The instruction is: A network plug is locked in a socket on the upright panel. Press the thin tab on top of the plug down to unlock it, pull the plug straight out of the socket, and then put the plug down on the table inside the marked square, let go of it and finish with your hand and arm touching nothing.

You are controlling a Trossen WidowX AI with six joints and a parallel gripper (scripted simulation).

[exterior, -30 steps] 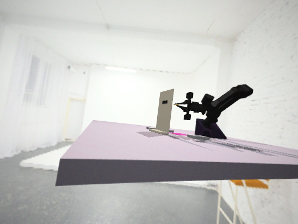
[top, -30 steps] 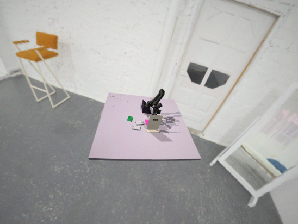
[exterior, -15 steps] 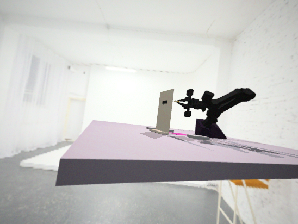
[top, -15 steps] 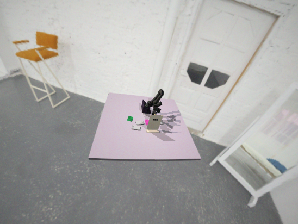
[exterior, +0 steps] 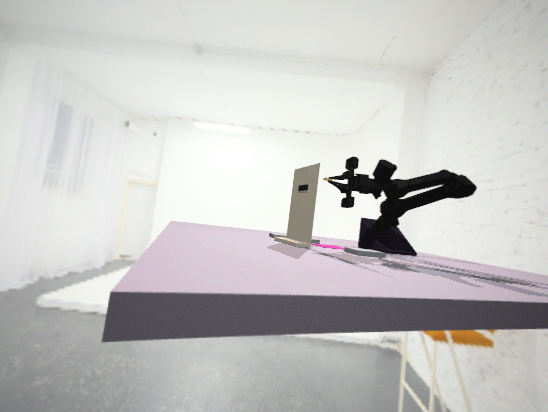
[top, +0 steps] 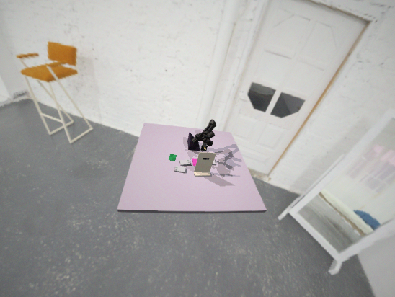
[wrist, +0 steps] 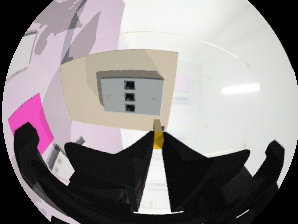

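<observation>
Near the counter's (top: 162, 194) middle, tool (exterior: 334, 179) clamped on plug (wrist: 157, 135), seemingly just clear of panel (exterior: 305, 202). Next: carry to pink square (top: 194, 161), release.

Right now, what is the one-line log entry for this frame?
gripper: shut on plug | plug: in air, just off panel | table: plug not yet set down

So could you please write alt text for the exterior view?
A black robot arm holds a small yellowish plug in its closed gripper, just clear of an upright beige panel on a lilac table in a bright white room.
</observation>
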